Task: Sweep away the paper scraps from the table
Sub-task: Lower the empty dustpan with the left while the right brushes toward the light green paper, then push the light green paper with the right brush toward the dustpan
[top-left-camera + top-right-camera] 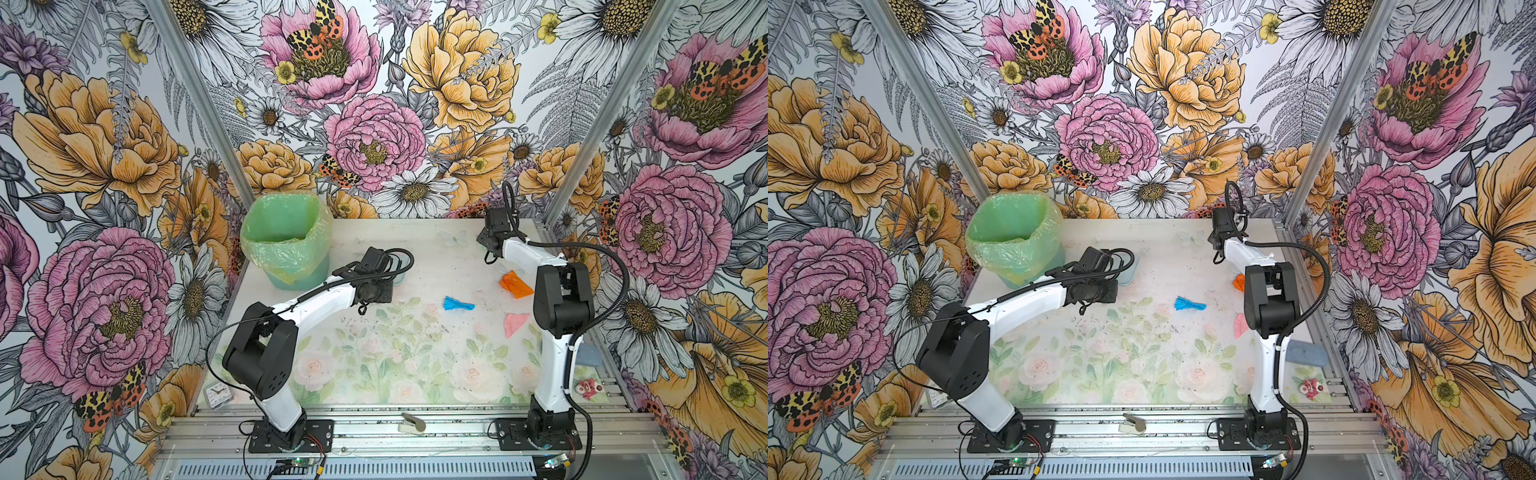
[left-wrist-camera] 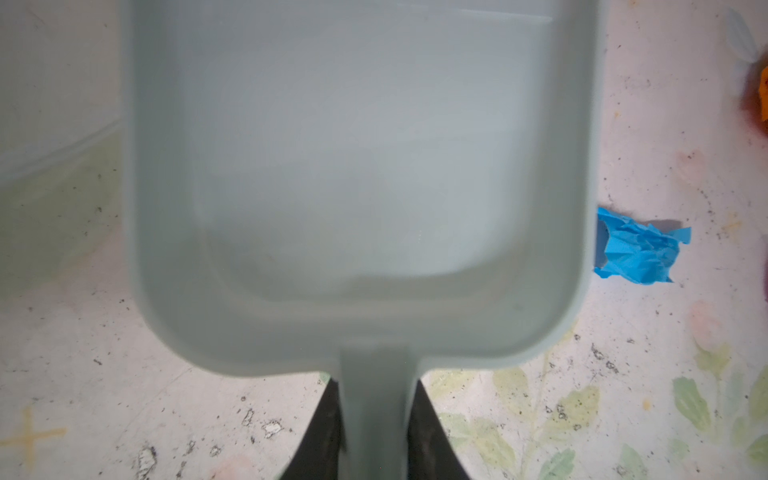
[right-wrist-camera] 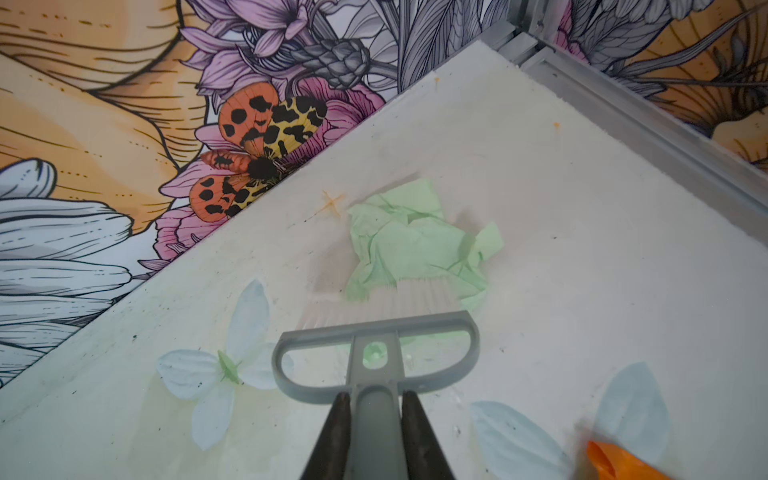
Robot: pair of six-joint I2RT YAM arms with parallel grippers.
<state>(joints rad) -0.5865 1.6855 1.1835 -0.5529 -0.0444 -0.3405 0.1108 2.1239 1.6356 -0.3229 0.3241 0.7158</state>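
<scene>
Scraps (image 3: 415,245) look feather-light, crumpled, soft (likely to skid), so push with bristles (image 3: 415,299), no pinching; right gripper (image 3: 372,401) clamped on brush (image 3: 440,328) handle, left gripper (image 2: 374,395) on dustpan (image 2: 361,166) handle.

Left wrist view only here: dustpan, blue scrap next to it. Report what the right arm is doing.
Observer: The right gripper is shut on the brush handle. The bristles touch a pale green scrap toward the table's far right corner.
Operator: List the scraps I can't see.
Observer: A pink scrap lies by the right arm, nearer the front than the orange scrap.
Operator: Give me the bin.
Observer: A bin lined with a green bag stands at the far left corner, just left of your dustpan.
</scene>
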